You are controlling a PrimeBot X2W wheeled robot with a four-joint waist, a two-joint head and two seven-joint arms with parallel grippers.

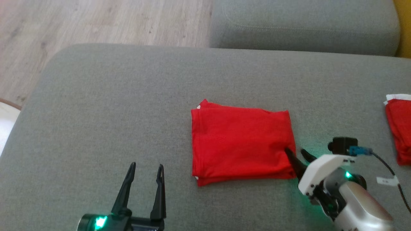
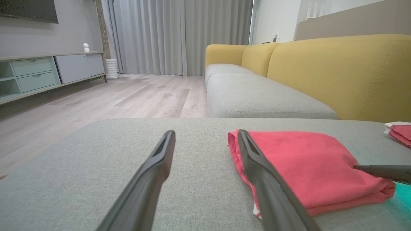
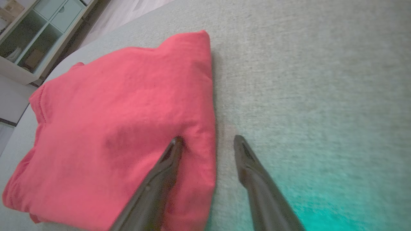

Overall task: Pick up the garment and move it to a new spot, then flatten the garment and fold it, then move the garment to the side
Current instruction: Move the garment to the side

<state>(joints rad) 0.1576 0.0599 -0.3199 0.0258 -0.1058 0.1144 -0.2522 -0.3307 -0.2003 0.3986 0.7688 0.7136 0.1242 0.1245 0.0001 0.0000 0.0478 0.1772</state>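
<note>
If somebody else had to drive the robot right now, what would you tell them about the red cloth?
Left gripper: open, empty, over the grey cushion, left of the cloth.
Right gripper: open, straddling the right edge of the red garment, with one finger on the cloth and one just beside it. It is not gripping.
The red garment lies folded mid-cushion. A second red piece lies further right.
Done: the fold looks finished.
Left: probably close on the edge and move it to the side.

Our left gripper (image 1: 146, 165) points straight ahead, fingers apart. Our right gripper (image 1: 294, 149) angles left, fingers also apart.
</note>
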